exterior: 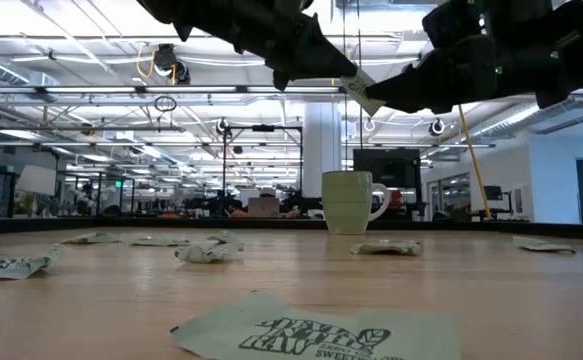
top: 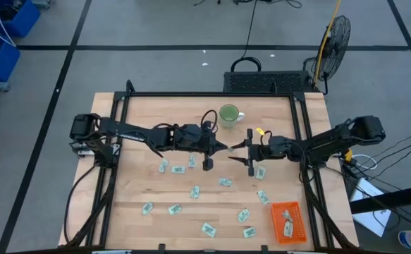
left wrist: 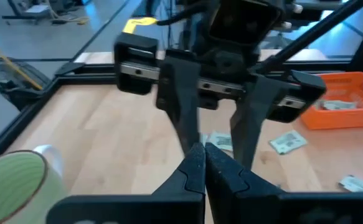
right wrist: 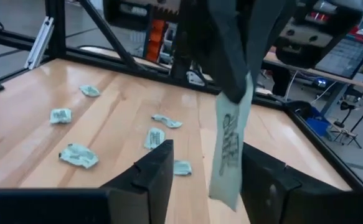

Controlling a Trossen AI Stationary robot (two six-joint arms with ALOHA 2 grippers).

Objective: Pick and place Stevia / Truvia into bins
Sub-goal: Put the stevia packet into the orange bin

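Both grippers meet high above the table's middle. My left gripper (top: 221, 147) is shut on one pale green Stevia sachet (right wrist: 228, 146), also seen in the low view (exterior: 361, 92). My right gripper (right wrist: 209, 180) faces it, open. Its two fingers stand on either side of the hanging sachet without touching it. Several more sachets (top: 195, 191) lie flat and scattered on the wooden table. The orange tray (top: 298, 210) sits at the table's near right corner with sachets lying in it. My left gripper pinches the sachet by its upper end (right wrist: 241, 93) between its two shut fingers (left wrist: 193, 165). The fingers come from the table's left, slanting down. The sachet hangs below the fingertips, lifted clear of the table.
A round green mug (top: 228, 113) stands on the table's far side, just beyond the two grippers. A black frame (top: 205, 94) runs round the table. The tray also shows in the left wrist view (left wrist: 355, 81), behind my right arm.
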